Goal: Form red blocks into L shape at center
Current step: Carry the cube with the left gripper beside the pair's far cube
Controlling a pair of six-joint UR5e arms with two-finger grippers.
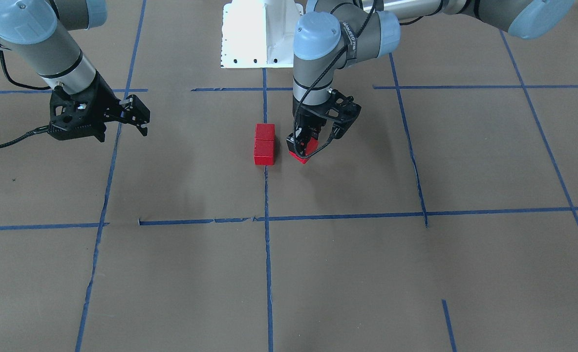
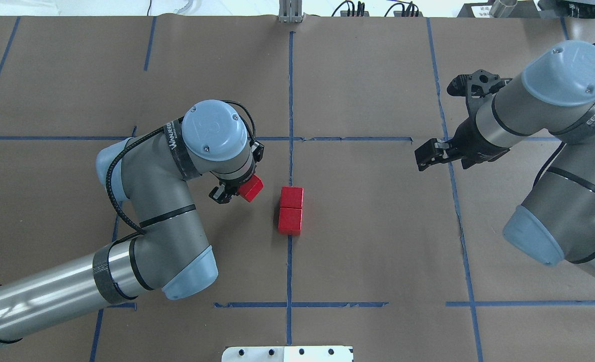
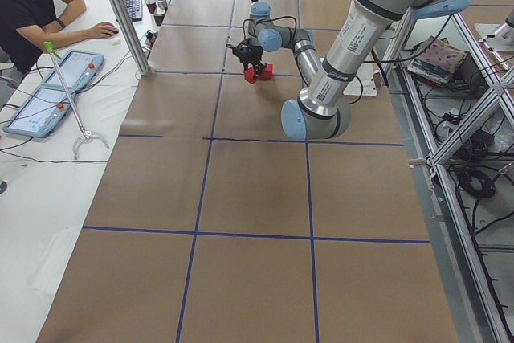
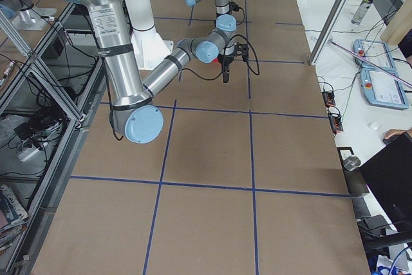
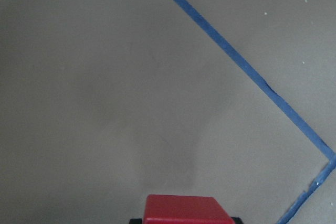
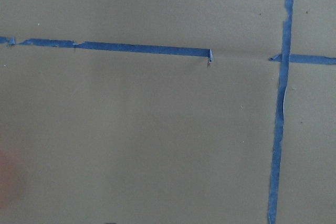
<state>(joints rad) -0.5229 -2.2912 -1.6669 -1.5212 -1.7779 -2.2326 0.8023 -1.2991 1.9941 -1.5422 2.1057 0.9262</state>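
Left tool (image 1: 304, 151) clamps third red block (image 2: 251, 187) near the abutting pair (image 2: 290, 210), to complete the L; right tool (image 1: 137, 116) parted, empty, aside.

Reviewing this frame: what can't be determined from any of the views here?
- Whether the held red block touches the paper: the left claw covers it front-facing, the wrist overhead.
- Left wrist view: the bottom edge cuts that block off.
- Side views: the two placed red blocks are too small and screened by arms.
- Right wrist view: none of the right claw shows.
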